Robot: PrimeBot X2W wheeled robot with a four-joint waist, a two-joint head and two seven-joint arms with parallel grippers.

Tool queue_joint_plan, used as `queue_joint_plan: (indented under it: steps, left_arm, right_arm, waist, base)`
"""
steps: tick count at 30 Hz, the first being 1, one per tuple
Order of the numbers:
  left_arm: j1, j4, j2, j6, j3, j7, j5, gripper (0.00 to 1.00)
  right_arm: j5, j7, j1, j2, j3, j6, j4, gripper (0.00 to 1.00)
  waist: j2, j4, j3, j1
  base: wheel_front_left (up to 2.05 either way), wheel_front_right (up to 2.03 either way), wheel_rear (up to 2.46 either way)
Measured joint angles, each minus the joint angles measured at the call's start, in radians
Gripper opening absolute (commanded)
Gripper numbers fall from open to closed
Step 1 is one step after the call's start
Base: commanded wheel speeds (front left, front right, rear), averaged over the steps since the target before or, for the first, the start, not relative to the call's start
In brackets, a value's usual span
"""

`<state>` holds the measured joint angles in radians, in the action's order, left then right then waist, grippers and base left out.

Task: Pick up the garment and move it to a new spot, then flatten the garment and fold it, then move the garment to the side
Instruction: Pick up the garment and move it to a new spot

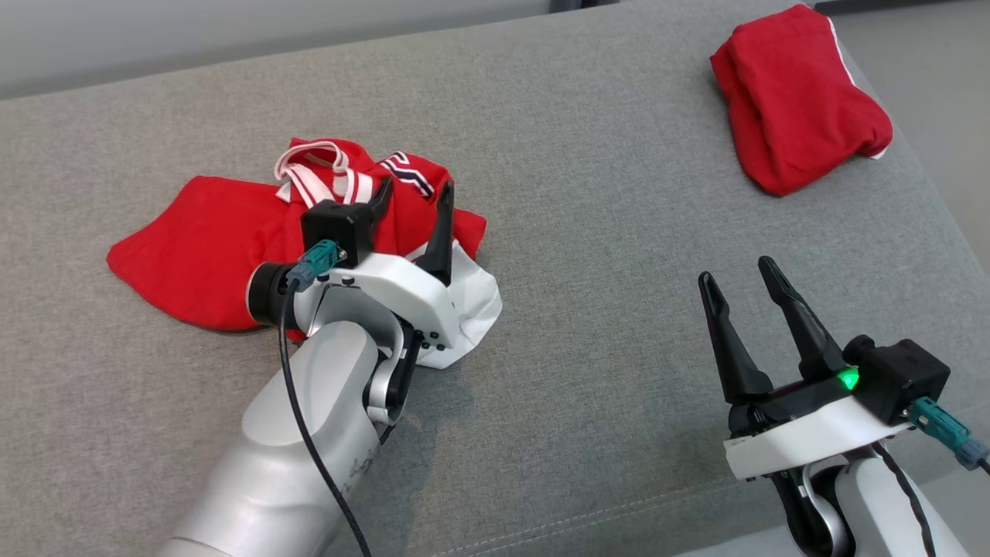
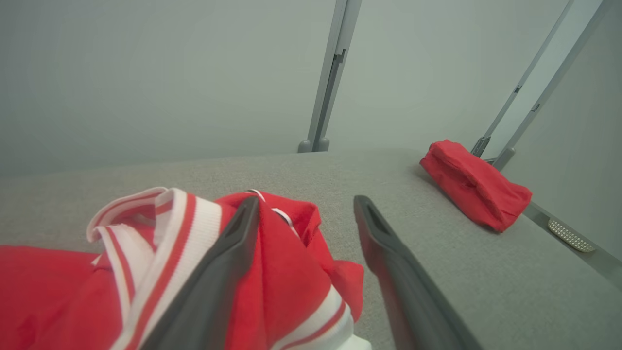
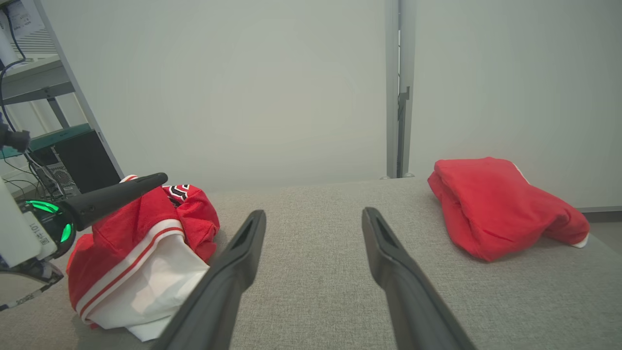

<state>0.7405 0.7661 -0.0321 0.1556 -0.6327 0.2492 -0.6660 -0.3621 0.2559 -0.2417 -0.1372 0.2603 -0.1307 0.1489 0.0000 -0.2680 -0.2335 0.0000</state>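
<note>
Here a grey cushion [image 1: 603,232] spans the scene. A crumpled red garment [image 1: 201,247] with white trim lies on its left half; a folded red garment [image 1: 797,100] sits at the far right corner. The left gripper [image 1: 414,203] hangs over the crumpled one's right part, fingers spread, clasping nothing. The right gripper [image 1: 736,272], likewise spread and empty, is over bare fabric.

Left gripper [image 1: 415,188] jaws apart, reached out left of centre; right gripper [image 1: 736,272] jaws apart, near right.
</note>
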Motion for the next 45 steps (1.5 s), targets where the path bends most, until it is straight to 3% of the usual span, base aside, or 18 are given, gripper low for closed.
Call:
queue_joint_plan:
  steps: [6, 13, 23, 39, 45]
  left_arm:
    - [-0.051, -0.143, -0.002, 0.022, 0.075, 0.004, 0.037, 1.00]
    - [-0.234, -0.296, -0.051, 0.044, 0.179, 0.004, 0.088, 1.00]
    - [-0.511, -0.518, -0.067, 0.064, 0.289, 0.004, 0.195, 1.00]
    - [-0.779, -0.674, -0.044, 0.064, 0.375, 0.004, 0.409, 1.00]
    - [-0.867, -0.748, -0.035, 0.038, 0.416, 0.004, 0.456, 1.00]
  right_arm:
    - [0.000, 0.000, 0.008, 0.000, 0.004, 0.000, 0.002, 1.00]
    - [0.000, 0.000, 0.049, -0.001, 0.005, 0.000, 0.003, 1.00]
    - [0.000, 0.000, 0.116, -0.001, -0.008, 0.000, 0.007, 1.00]
    - [0.013, 0.000, 0.246, 0.001, -0.077, 0.000, -0.004, 1.00]
    - [0.019, 0.000, 0.279, 0.002, -0.077, 0.000, -0.032, 1.00]
  waist:
    - [0.0000, 0.037, 0.057, 0.0000]
    - [0.0000, 0.092, 0.140, 0.0000]
    - [0.0000, 0.189, 0.236, 0.0000]
    - [0.0000, 0.255, 0.318, 0.0000]
    - [0.0000, 0.258, 0.323, 0.0000]
  base:
    - [0.00, 0.00, 0.00]
    - [0.00, 0.00, 0.00]
    - [0.00, 0.00, 0.00]
    - [0.00, 0.00, 0.00]
    - [0.00, 0.00, 0.00]
